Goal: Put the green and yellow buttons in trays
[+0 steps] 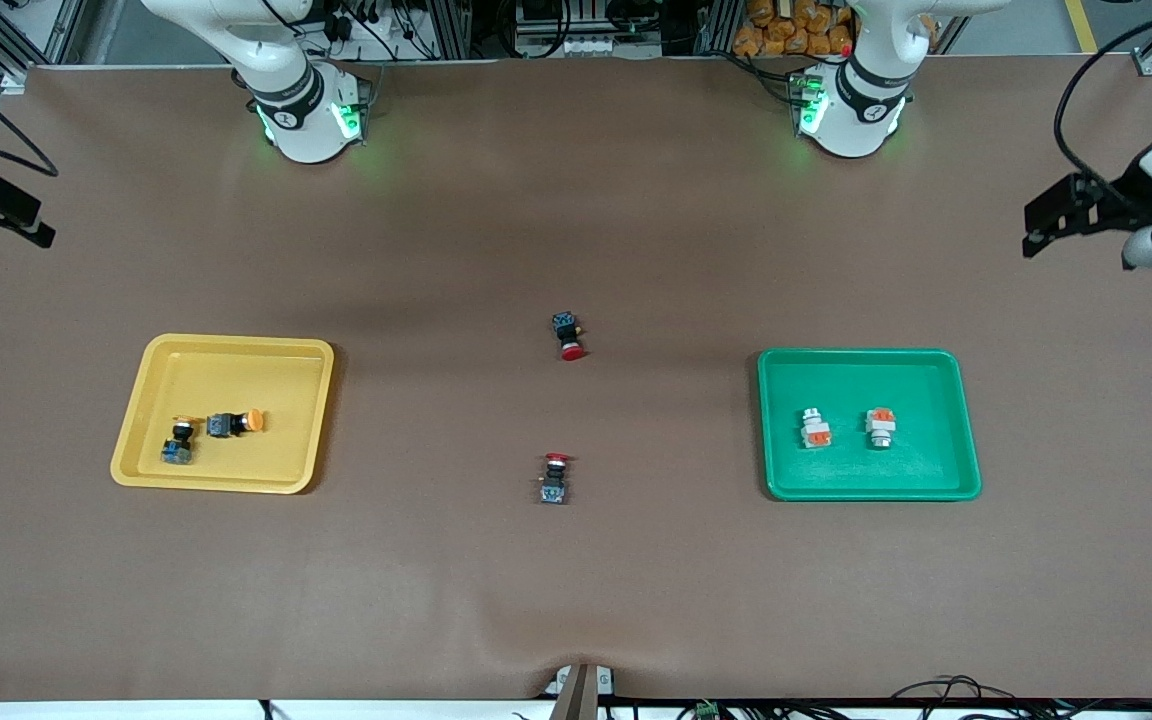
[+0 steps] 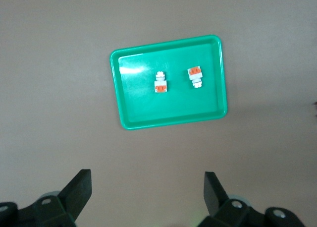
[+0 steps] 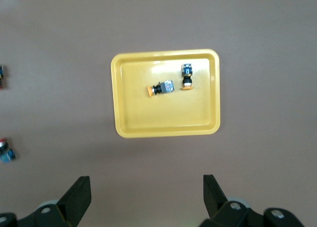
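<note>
Both sets of jaws stand wide apart and hold nothing. The left gripper [image 2: 146, 195] hangs high over the table by the green tray [image 1: 966, 440], and the right gripper [image 3: 146, 195] hangs high by the yellow tray [image 1: 151, 380], both arms drawn out to the table's ends, waiting.

Look at the trays: two orange-capped switches, one [image 1: 233, 423] lying just beside the other [image 1: 177, 443], sit in the yellow one. Two silver-white switches with orange blocks, one [image 1: 814, 428] and its twin [image 1: 879, 428], lie side by side, a little apart, in the green one. That looks like the whole sort done, to my eye.

Two red-capped switches remain on the bare table mid-way between the trays, one [image 1: 567, 336] farther from the front camera, one [image 1: 554, 478] nearer. Those are not wanted, I'd judge, so the good move now is restraint: keep both arms up and clear, fingers spread, and disturb neither tray.
</note>
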Controlling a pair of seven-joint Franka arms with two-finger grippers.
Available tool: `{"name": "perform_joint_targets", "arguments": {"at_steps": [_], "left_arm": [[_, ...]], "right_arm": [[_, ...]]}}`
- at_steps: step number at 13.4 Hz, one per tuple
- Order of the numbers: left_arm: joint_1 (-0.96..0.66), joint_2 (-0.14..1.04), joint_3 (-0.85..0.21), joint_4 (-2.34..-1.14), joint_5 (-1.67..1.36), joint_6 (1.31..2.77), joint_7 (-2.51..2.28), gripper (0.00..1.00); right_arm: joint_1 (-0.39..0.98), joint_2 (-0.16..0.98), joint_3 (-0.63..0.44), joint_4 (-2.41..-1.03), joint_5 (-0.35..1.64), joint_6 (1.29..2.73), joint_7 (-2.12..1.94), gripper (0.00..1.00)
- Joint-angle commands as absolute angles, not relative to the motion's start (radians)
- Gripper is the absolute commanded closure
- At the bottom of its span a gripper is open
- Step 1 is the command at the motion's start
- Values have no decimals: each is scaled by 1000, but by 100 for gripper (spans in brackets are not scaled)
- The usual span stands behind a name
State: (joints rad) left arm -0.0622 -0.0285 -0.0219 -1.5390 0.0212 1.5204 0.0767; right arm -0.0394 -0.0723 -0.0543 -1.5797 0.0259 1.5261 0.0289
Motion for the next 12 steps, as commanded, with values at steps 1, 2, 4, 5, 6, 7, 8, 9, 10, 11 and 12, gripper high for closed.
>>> {"name": "perform_joint_targets", "arguments": {"at_steps": [1,2,4,5,6,7,8,9,10,11,12], "left_arm": [[-63,-75,-3,-1600,11,1534,72,0],[-63,-74,0,-1592,11,1539,71,0],[-64,-66,20,-1554,11,1561,72,0],[-64,-66,32,-1551,3,1566,72,0],[-64,-66,43,-1549,-9,1584,74,0],[-66,-67,49,-1551,-11,1586,72,0],[-67,-72,52,-1561,-8,1582,69,0],[-67,-72,54,-1565,-5,1580,61,0],[-67,-74,54,-1566,1,1572,51,0],[-67,-75,54,-1575,2,1569,49,0],[-67,-74,52,-1572,2,1569,51,0]], "right_arm": [[-32,-52,-48,-1559,9,1526,89,0],[-31,-51,-48,-1559,12,1525,92,0],[-32,-51,-46,-1562,12,1516,92,0],[-34,-51,-45,-1560,14,1517,94,0],[-31,-49,-44,-1560,14,1517,92,0],[-28,-49,-44,-1562,14,1516,92,0],[-17,-43,-44,-1562,14,1514,91,0],[-14,-40,-44,-1563,14,1514,91,0],[-12,-34,-44,-1560,14,1514,92,0],[-9,-28,-44,-1559,14,1517,92,0],[-9,-28,-44,-1557,14,1517,92,0]]}}
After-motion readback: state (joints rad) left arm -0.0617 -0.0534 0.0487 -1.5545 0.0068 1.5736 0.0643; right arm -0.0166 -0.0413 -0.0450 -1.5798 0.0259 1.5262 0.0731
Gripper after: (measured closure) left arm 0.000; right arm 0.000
